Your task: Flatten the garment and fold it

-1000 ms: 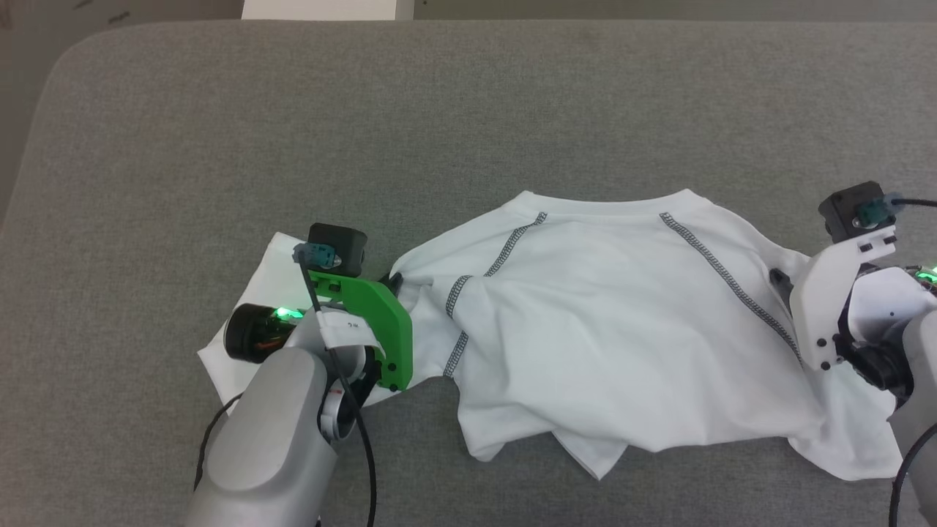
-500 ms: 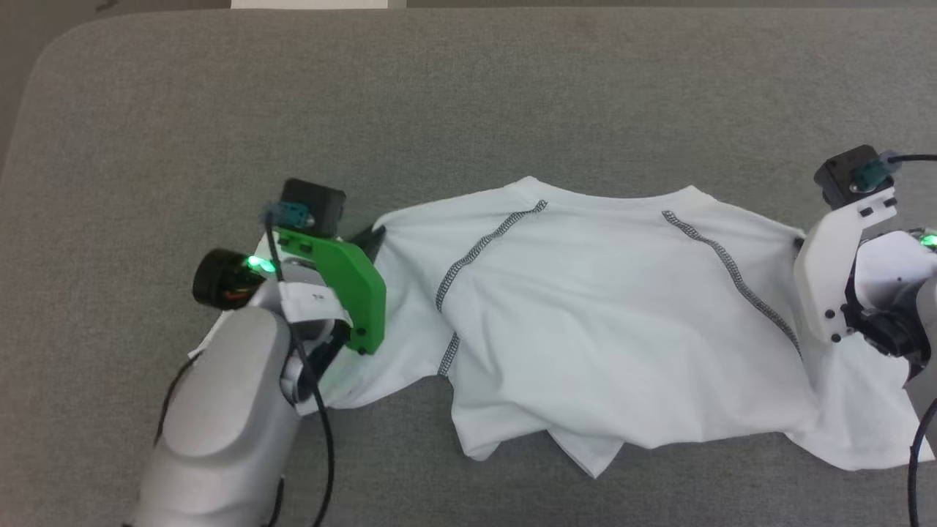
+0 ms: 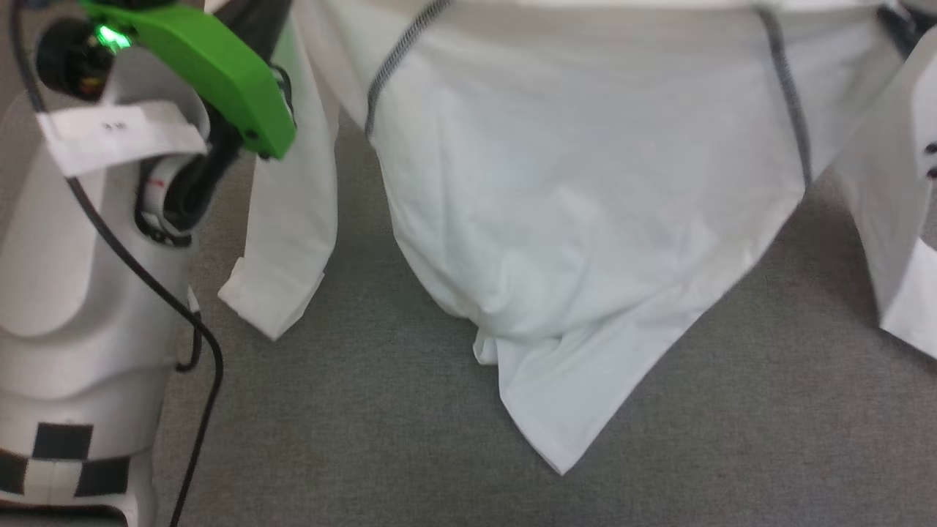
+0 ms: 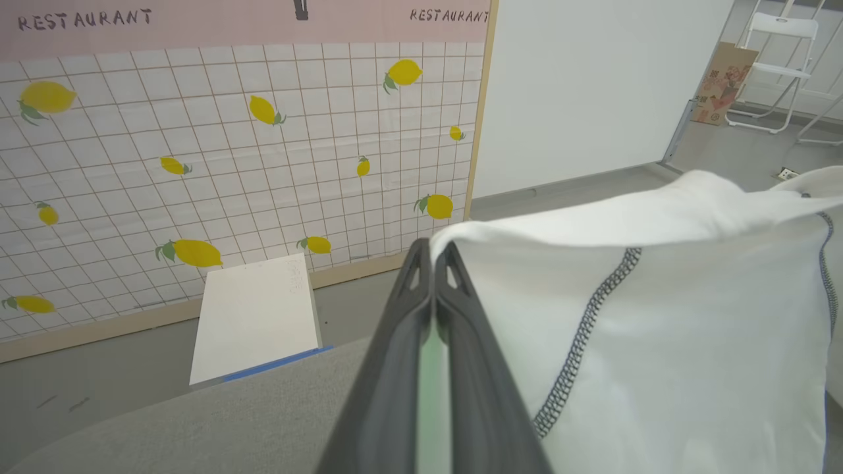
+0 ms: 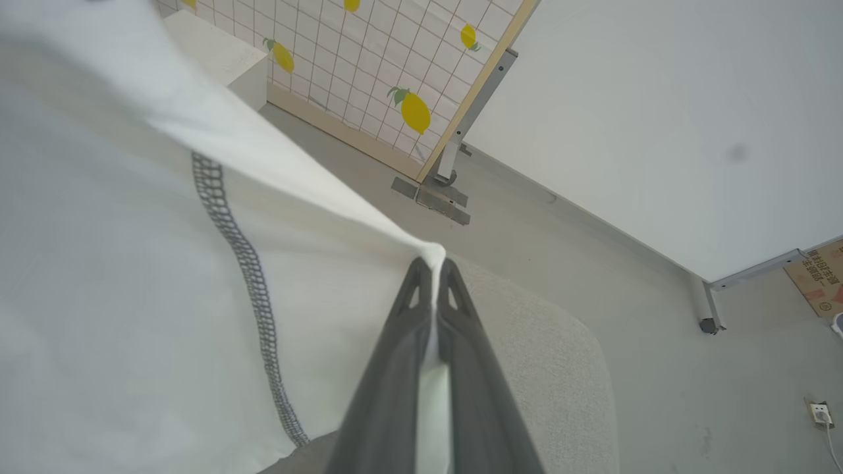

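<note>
The garment (image 3: 585, 219), a thin white zigzag-stitched T-shirt, is pinched by left tool (image 4: 433, 257) and right tool (image 5: 433, 271); even tension is advised.

The shirt (image 3: 585, 183) hangs spread above the grey surface (image 3: 366, 439), its upper edge cut off by the top of the view. Two dark zigzag seams (image 3: 785, 73) run down from the shoulders. The hem bunches at the middle and tapers to a low corner; whether that corner touches the surface is unclear. One sleeve (image 3: 289, 219) dangles beside the left arm (image 3: 66, 293), which carries a green mount (image 3: 205, 58) and a black cable (image 3: 198, 344). The other sleeve (image 3: 908, 300) hangs at the right.
</note>
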